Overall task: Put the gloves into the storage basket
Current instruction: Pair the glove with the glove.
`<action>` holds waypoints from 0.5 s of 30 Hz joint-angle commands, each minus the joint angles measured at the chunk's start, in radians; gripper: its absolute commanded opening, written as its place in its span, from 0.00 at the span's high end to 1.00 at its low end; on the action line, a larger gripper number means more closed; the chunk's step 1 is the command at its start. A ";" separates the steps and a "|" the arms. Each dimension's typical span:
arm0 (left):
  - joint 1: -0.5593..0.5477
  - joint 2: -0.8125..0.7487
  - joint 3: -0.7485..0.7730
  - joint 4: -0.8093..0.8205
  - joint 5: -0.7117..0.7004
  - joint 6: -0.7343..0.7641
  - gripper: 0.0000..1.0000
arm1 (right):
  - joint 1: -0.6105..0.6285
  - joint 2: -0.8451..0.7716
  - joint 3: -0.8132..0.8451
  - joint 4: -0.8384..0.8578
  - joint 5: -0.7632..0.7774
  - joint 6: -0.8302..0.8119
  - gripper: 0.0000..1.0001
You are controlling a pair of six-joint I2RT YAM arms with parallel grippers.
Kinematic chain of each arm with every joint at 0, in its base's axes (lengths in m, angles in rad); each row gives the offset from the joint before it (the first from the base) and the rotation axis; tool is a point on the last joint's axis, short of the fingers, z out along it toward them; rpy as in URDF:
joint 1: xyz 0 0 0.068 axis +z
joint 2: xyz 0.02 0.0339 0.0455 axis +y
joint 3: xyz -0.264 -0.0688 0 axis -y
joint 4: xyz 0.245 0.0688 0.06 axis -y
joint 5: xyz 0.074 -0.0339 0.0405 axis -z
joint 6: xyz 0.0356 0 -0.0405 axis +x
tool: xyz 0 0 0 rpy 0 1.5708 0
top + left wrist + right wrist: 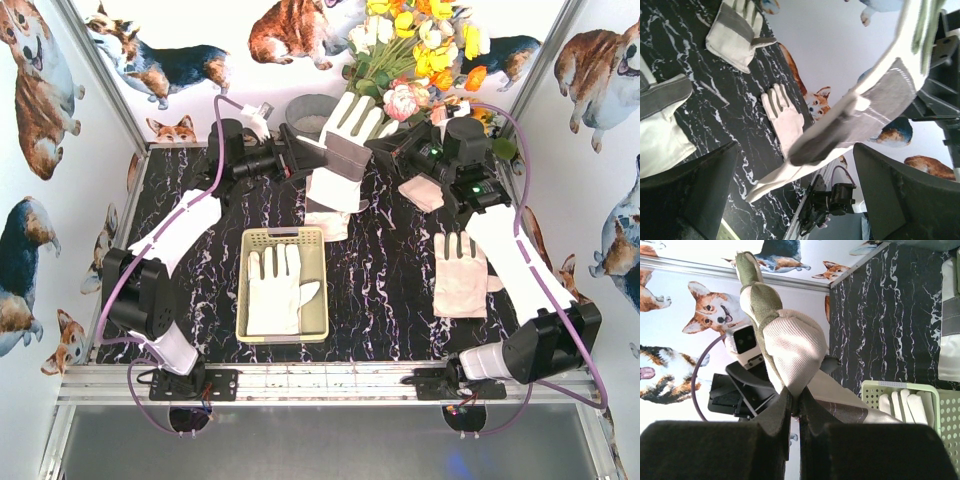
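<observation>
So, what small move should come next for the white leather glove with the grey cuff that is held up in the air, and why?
Probably close the left gripper on the white leather glove with the grey cuff. The right gripper is shut on it, the cuff seems to hang between the left gripper's open fingers, and the pale yellow-green plastic basket lies towards the left arm's side.

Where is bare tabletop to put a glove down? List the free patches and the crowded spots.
Free: the marble table between the storage basket and the flat glove on the right; also the strip between basket and left arm. Crowded: the far middle, where the left gripper and right gripper meet at the raised glove above another glove.
</observation>
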 commanded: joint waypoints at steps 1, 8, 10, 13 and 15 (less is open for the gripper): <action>-0.001 -0.003 -0.028 0.220 0.077 -0.091 0.08 | 0.001 0.008 0.017 0.066 -0.027 -0.008 1.00; -0.001 0.000 -0.042 0.315 0.117 -0.149 0.29 | 0.002 0.014 0.002 0.067 -0.031 -0.023 1.00; -0.001 -0.003 -0.040 0.276 0.104 -0.129 0.41 | 0.002 0.015 0.001 0.057 -0.025 -0.034 1.00; -0.001 -0.003 -0.024 0.204 0.076 -0.082 0.62 | 0.002 0.020 0.003 0.040 -0.024 -0.054 1.00; -0.001 -0.004 -0.015 0.178 0.063 -0.061 0.79 | 0.001 0.024 0.006 0.026 -0.019 -0.071 1.00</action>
